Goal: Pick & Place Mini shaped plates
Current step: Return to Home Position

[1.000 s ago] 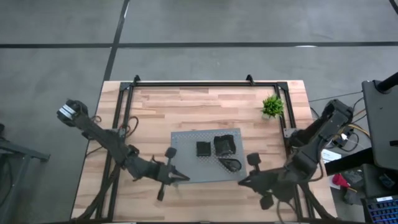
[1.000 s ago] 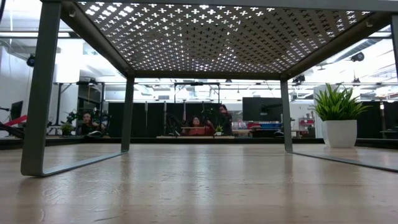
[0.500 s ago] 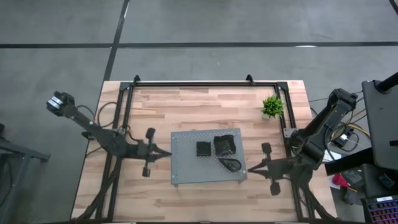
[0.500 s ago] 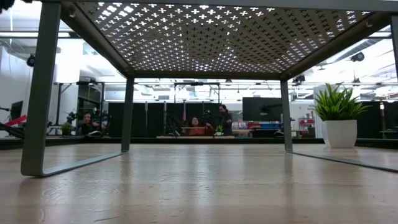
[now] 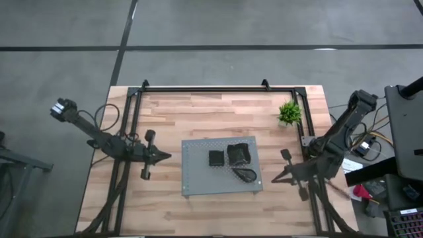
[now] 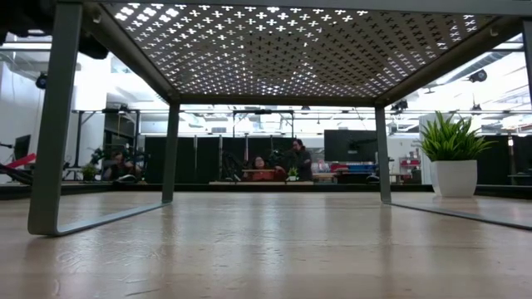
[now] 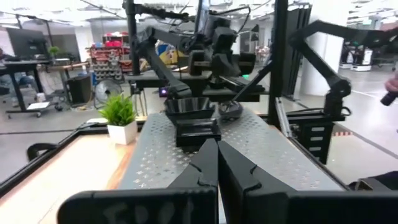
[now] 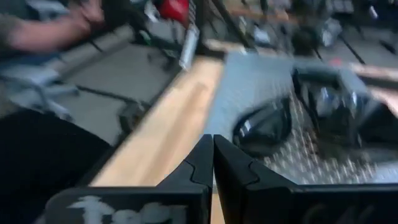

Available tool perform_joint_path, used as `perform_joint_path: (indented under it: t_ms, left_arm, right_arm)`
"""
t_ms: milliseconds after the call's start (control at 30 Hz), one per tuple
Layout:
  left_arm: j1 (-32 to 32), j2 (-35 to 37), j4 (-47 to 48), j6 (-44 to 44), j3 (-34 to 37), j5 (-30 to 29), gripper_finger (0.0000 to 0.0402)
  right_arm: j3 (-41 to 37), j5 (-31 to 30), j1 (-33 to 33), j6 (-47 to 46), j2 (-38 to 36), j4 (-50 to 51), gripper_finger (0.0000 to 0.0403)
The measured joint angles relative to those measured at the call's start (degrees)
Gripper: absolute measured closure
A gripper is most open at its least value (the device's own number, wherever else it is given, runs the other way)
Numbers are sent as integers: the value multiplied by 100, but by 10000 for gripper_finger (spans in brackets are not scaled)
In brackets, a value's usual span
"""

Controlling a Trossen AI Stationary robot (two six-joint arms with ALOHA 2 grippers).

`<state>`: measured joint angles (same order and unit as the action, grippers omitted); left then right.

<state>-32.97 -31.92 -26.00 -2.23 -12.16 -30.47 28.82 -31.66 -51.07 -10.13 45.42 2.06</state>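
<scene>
High view: mini shaped plates (image 5: 239, 153) sit on grey board (image 5: 198, 180), arms clear.
Left end effector (image 5: 162, 157) beside board, fingers together, empty. Plates look light, rigid, glossy-slick, chippable; pinch a rim. Right end effector (image 5: 276, 179) likewise together, empty.

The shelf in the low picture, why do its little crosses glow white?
Low view: the camera sits under the grey board, so bright room light shows through its cross-shaped holes. High view: from above it looks grey, with the black plates on top.
</scene>
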Motion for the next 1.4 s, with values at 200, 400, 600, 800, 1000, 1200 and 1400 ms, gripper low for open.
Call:
perform_joint_path:
  t_ms: [200, 400, 600, 800, 1000, 1200, 1400]
  left_arm:
    - [434, 338, 99, 22, 158, 730, 401]
    - [885, 770, 507, 213, 364, 1044, 401]
    - [1083, 1099, 464, 451, 762, 1289, 401]
    - [1134, 1405, 289, 514, 1159, 1308, 401]
    - [1167, 1472, 521, 648, 1164, 1305, 401]
    - [1177, 1451, 618, 462, 1167, 1201, 401]
    - [1177, 1440, 676, 448, 1167, 1195, 401]
  right_arm:
    - [-537, 501, 278, 605, -1253, -247, 394]
    - [-1089, 1027, 477, 917, -2526, -88, 394]
    - [-1706, 1121, 481, 1018, -3766, 125, 394]
    - [-2047, 1271, 479, 1161, -4547, 435, 394]
    - [-2281, 1456, 501, 1141, -4545, 520, 394]
    - [-2524, 1554, 501, 1077, -4498, 464, 394]
    - [-2524, 1549, 495, 965, -4405, 436, 394]
